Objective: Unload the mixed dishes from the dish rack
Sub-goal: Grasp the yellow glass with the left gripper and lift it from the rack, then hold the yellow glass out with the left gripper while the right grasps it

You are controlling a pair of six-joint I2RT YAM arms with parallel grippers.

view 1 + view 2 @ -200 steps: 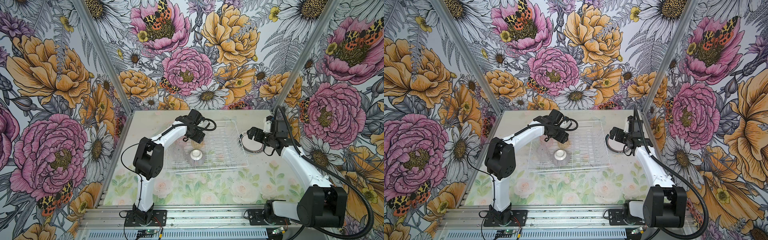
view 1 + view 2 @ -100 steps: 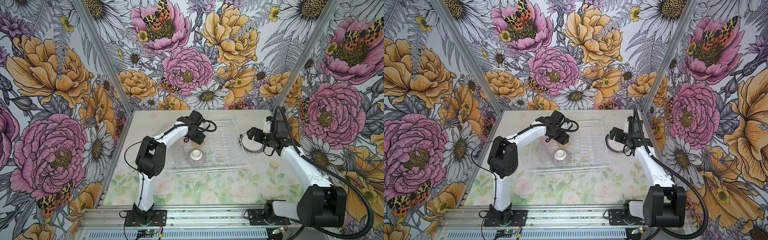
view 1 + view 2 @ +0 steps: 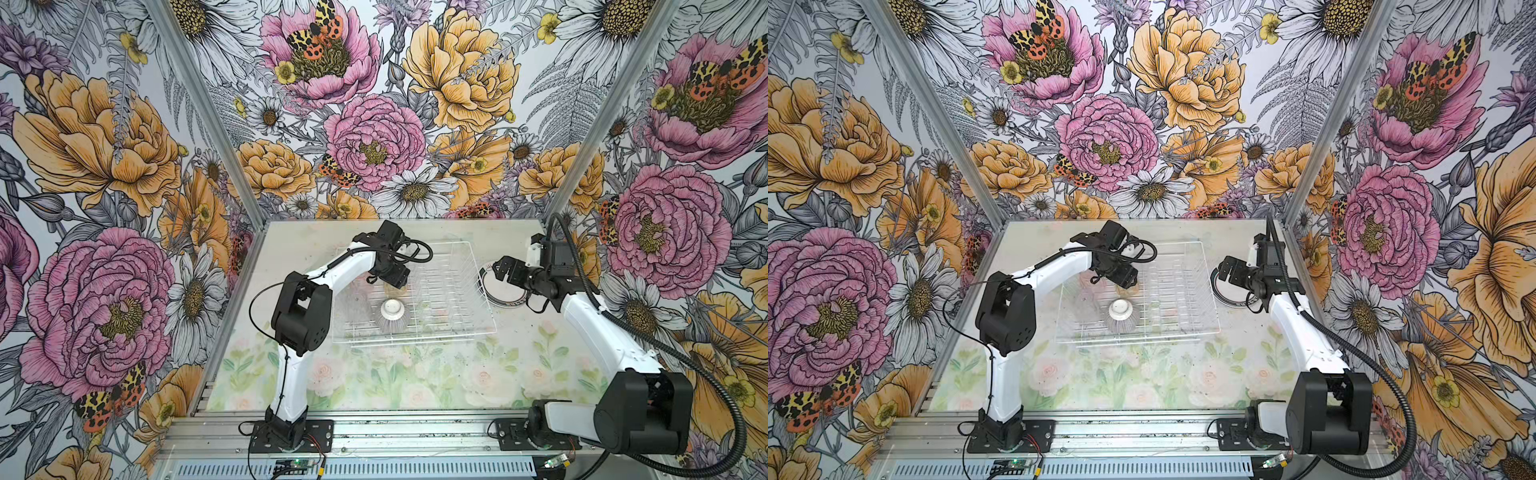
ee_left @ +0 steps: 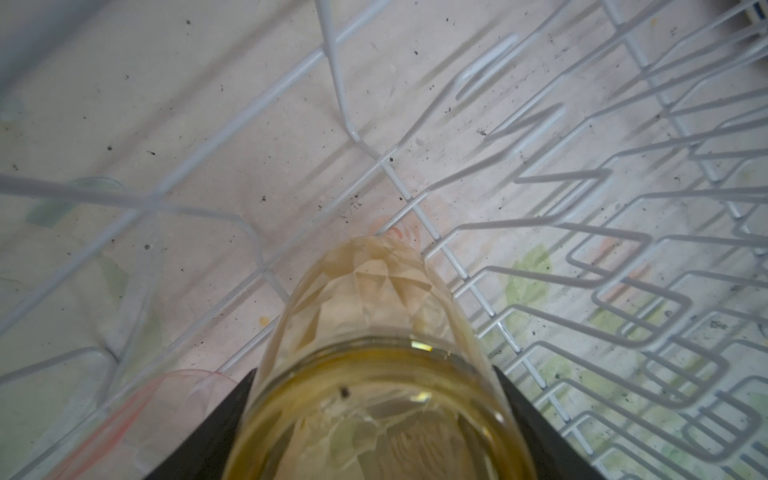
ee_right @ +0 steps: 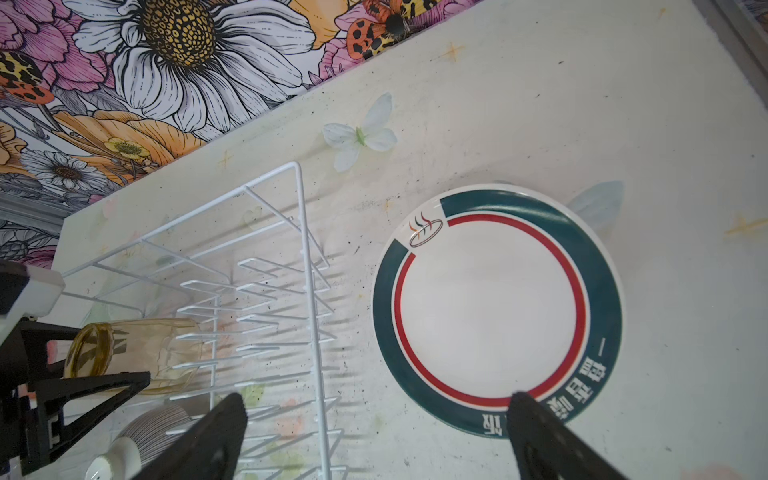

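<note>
dish rack (image 3: 449, 335): bowl (image 3: 392, 316) inside, tumbler (image 4: 374, 299) behind it | plate (image 5: 494, 307) on table (image 3: 374, 382), right of rack

The left arm has changed its pose. In both top views its black elbow joint (image 3: 301, 307) sits a little higher in the view and a shade to the right of where it was a second ago, nearer the left end of the dish rack (image 3: 415, 337). The shift came between the two earlier moments, with no clear change since. The white forearm rising from that elbow now slopes slightly less steeply toward the wrist. At the far end the change is small: the left gripper's fingers (image 4: 220, 428) have drawn in a touch and now lie flush against both sides of the amber tumbler (image 4: 374, 316).
</note>
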